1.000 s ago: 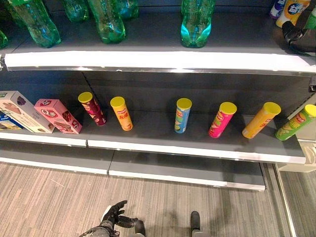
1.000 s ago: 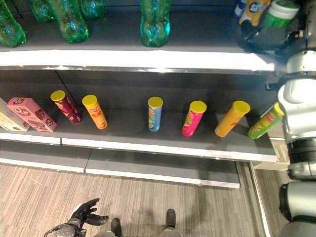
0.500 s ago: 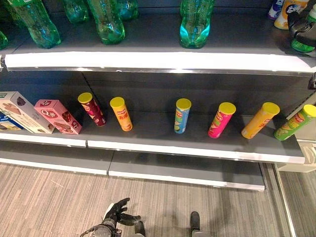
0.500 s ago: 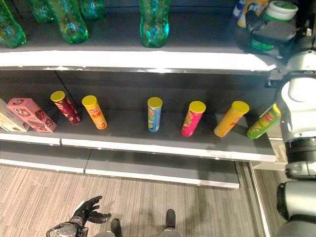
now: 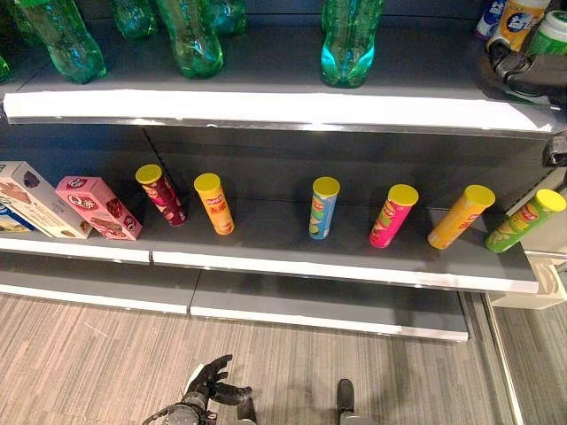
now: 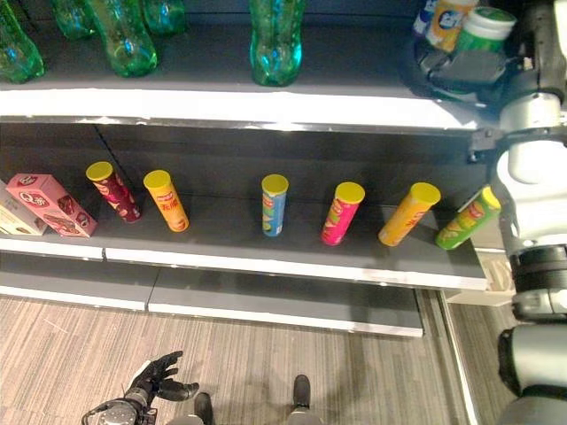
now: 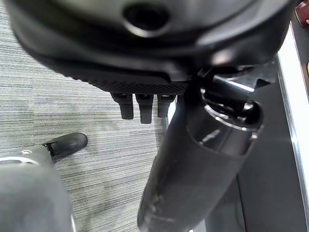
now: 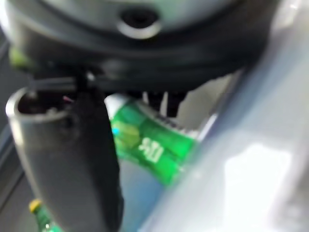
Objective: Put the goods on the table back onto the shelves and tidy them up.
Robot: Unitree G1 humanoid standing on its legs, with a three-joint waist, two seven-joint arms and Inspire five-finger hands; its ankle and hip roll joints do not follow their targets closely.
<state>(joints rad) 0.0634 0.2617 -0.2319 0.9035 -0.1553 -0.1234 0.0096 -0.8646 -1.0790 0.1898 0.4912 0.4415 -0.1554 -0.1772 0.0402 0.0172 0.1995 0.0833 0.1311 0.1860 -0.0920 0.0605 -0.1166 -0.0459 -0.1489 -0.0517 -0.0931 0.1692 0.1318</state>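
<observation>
At one o'clock I see my right hand (image 6: 461, 66) open round a white-capped green plastic bottle (image 6: 483, 27) on the grey top shelf (image 5: 266, 106). My left hand (image 5: 208, 387) hangs at six, fingers relaxed.

Dark grey shelves (image 5: 354, 230) with white front edges stand against a dark back wall (image 5: 266, 159), above a grey, striped wood-look floor (image 5: 80, 354).

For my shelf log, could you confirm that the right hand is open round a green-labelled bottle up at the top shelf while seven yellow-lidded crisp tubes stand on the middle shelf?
Not quite: the left eye view shows six crisp tubes on the middle shelf, not seven. The right hand is open round the green-labelled bottle at the top shelf.
</observation>
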